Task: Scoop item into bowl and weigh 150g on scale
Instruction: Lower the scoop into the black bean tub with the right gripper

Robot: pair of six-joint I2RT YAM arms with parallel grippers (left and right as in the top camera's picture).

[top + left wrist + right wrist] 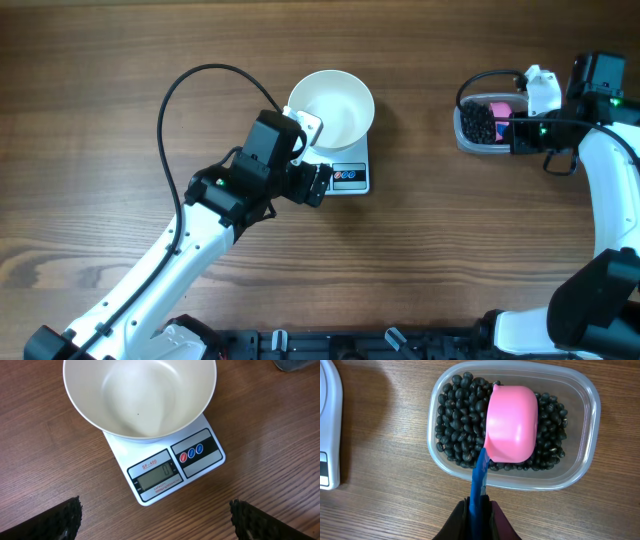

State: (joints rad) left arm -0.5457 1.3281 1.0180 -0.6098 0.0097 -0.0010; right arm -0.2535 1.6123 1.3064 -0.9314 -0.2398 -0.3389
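Scale [165, 467] lies flat on the wooden bench [120, 60], its grey display showing a zero, with round buttons beside the display. The bowl [140, 395] sits on the scale at the end away from the display and overhangs its edges; a tiny dark speck marks its white inside. The left gripper [160, 522] hangs near the scale's display edge, apart from it, with its jaws spread wide and nothing between them. Well apart from the scale, on the right arm's side, stands a clear tub [580, 467] that holds the beans [457, 425] in a loose dark heap. A scoop [511, 422] lies in the tub on top of the beans, its pink cup turning its smooth rounded outside to the wrist camera, its blue handle reaching out over the tub's rim. The right gripper [479, 510] is pressed together on the end of that handle, just outside the tub. A corner of the scale shows at the edge of the right wrist view, clear of the tub.
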